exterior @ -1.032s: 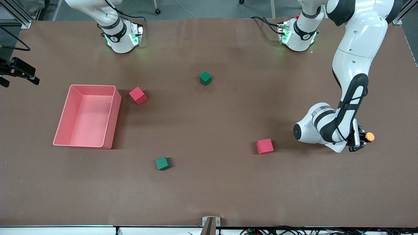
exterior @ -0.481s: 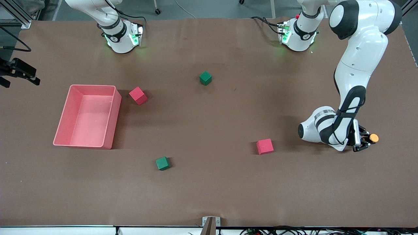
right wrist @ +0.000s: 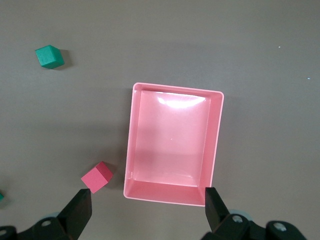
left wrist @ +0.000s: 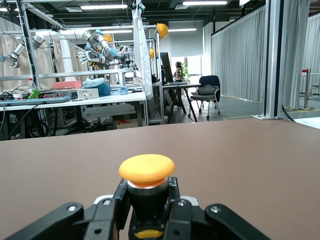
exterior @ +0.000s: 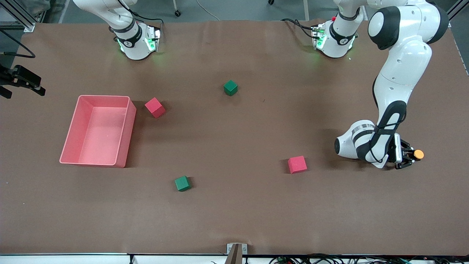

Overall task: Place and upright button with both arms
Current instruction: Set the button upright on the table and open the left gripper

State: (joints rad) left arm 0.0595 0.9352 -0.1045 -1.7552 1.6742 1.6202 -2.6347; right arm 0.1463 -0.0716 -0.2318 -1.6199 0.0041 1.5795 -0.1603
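Observation:
The button [exterior: 418,154] has a round orange cap on a black body. My left gripper [exterior: 409,158] is shut on its body, low over the table at the left arm's end. The gripper points sideways, so the cap faces the table's end. In the left wrist view the orange cap [left wrist: 147,169] sticks out between the two black fingers [left wrist: 172,192] of my left gripper [left wrist: 147,196]. My right gripper [right wrist: 146,200] is open, high over the pink bin [right wrist: 172,144]; only part of the right arm [exterior: 110,14] shows in the front view.
The pink bin [exterior: 75,130] stands toward the right arm's end. A red cube [exterior: 154,107] lies beside it. A green cube [exterior: 230,87] lies mid-table, and another green cube [exterior: 182,183] lies nearer the front camera.
My left arm has shifted a little toward its own end of the table with the button still held. The right arm has not moved.

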